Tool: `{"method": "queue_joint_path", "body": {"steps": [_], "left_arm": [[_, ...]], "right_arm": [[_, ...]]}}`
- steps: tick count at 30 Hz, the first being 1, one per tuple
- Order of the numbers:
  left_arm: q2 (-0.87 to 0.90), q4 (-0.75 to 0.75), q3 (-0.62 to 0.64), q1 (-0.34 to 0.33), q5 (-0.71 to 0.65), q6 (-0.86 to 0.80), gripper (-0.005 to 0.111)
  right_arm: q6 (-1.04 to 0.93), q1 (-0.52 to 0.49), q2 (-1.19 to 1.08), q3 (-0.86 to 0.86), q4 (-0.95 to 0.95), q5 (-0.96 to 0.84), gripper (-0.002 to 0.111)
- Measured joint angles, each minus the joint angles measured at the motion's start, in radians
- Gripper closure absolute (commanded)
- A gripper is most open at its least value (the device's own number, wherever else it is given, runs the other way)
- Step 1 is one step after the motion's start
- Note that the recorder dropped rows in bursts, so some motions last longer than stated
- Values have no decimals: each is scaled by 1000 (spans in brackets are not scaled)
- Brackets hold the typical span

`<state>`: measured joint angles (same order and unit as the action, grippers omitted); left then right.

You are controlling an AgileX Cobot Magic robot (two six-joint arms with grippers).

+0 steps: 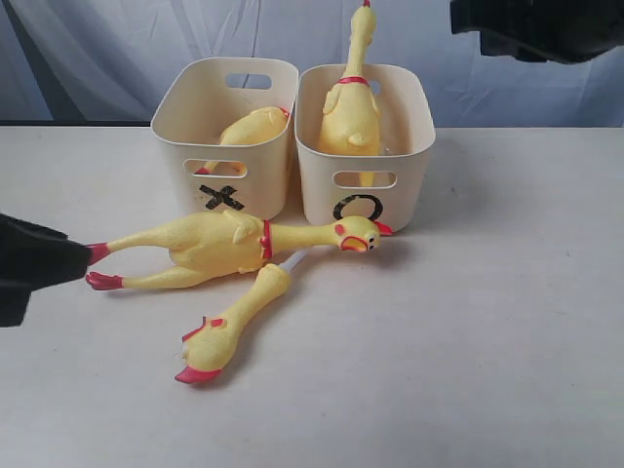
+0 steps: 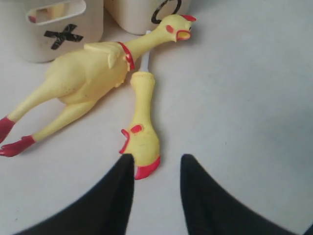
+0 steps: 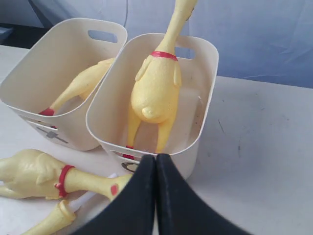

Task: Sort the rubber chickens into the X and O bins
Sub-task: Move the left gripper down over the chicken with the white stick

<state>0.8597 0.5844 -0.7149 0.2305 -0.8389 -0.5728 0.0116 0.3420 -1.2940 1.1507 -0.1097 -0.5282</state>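
A whole rubber chicken (image 1: 219,244) lies on the table in front of the two bins, feet towards my left gripper (image 1: 76,261). Beside it lies a chicken head and neck on a white stick (image 1: 234,322). In the left wrist view my left gripper (image 2: 156,164) is open and empty, its tips just short of that head piece (image 2: 142,142). The X bin (image 1: 175,127) holds a headless chicken (image 1: 255,127). The O bin (image 1: 414,136) holds a chicken (image 3: 154,88) standing with its neck up. My right gripper (image 3: 156,159) is shut, hovering high to the right of the O bin.
The two bins stand side by side at the back of the white table (image 1: 507,322). A pale curtain (image 1: 97,49) hangs behind them. The right arm (image 1: 546,29) hangs high at the back right.
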Motion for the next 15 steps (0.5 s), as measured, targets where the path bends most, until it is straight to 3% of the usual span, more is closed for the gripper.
{"method": "queue_joint_path", "body": {"steps": [3, 9, 15], "left_arm": [[66, 54, 0, 0, 1, -6, 49], [145, 160, 0, 0, -35, -6, 49], [159, 169, 0, 0, -93, 60, 49]], "right_arm": [[-12, 0, 72, -79, -34, 52, 109], [-27, 0, 222, -232, -84, 145, 109], [-29, 0, 347, -316, -162, 270, 109]]}}
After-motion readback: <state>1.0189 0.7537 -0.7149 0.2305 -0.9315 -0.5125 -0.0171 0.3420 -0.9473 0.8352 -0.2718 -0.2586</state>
